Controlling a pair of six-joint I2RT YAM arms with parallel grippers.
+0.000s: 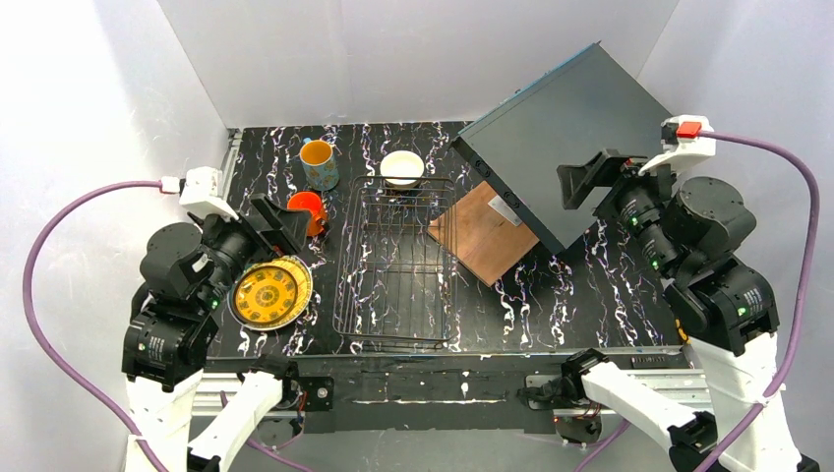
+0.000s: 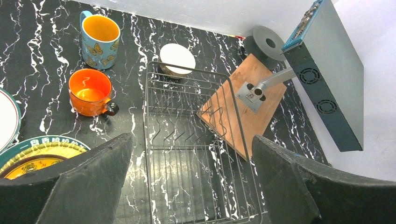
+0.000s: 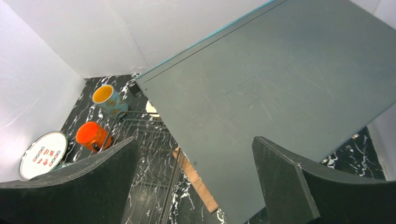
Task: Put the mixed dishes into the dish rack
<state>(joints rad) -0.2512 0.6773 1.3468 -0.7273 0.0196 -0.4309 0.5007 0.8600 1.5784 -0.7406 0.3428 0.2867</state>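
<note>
Top external view: the rack lies lengthwise in the middle of the black marbled table, with nothing in it. All the dishes are outside it, on the table. The yellow plate lies flat just left of the rack's near half, partly under the left arm. The orange mug stands beyond that plate, near the rack's left side but apart from it, and the blue mug stands upright farther back. The bowl sits right at the rack's far end; whether it touches the wire cannot be told. The white plate shows only in the wrist views, at the far left beside the yellow plate, near the wall. A wooden board lies right of the rack, its left corner reaching the rack's right rim, its far end under the big grey panel that slants over the back right of the table. The left gripper hangs above the table between the orange mug and the yellow plate, its fingers spread wide and holding nothing; its camera looks down the rack's length. The right gripper is raised at the right side, close to the panel's near edge, its fingers likewise parted and empty, with the panel filling most of its view.
</note>
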